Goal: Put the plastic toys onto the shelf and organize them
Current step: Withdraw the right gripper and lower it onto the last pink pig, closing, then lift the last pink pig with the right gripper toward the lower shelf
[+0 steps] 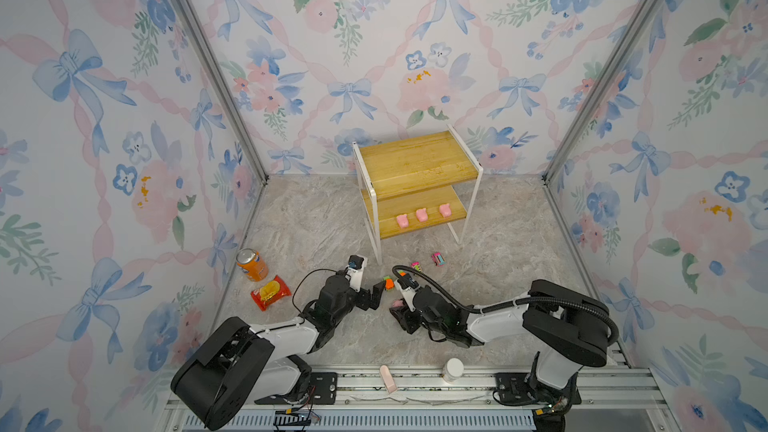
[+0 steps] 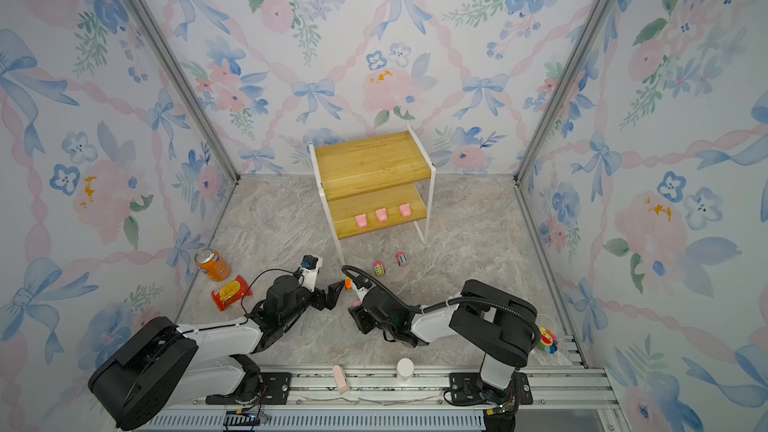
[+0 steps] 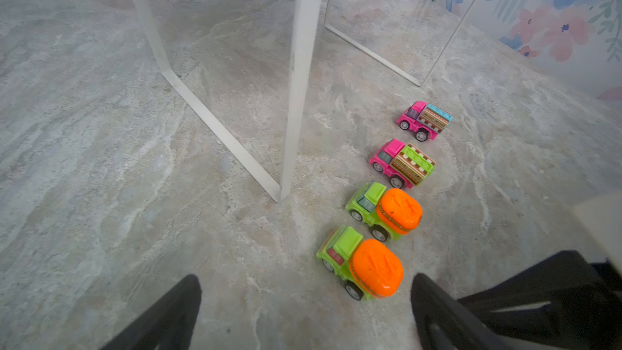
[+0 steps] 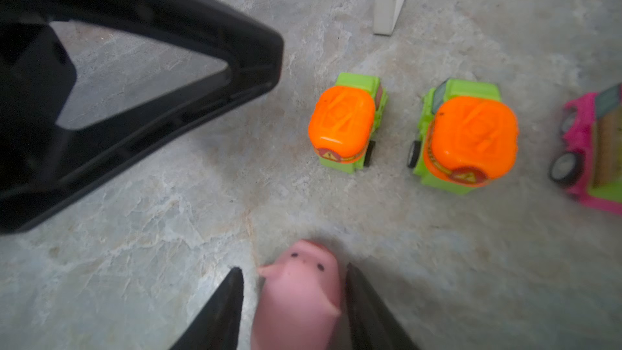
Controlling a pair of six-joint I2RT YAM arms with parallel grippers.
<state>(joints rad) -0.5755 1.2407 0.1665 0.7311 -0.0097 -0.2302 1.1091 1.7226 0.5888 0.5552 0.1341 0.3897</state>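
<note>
— Pink is leading: three pigs [image 1: 422,214] are sitting in a row on the shelf's [image 1: 415,160] lower board, so we are judging ourselves almost halfway.

— And the fourth pig [image 4: 299,297]?

— It is lying on the floor, pale, smooth, dot-eyed. Our right gripper [image 4: 293,267] is straddling it, part-open; we cannot tell whether it is gripping.

— The cars?

— Two orange-and-green cars [image 3: 363,267] and two pink cars [image 3: 404,163] are waiting in a line beside the shelf's front leg. Our left gripper [image 3: 306,279] is hanging wide open, empty, just beside the nearest.
</note>
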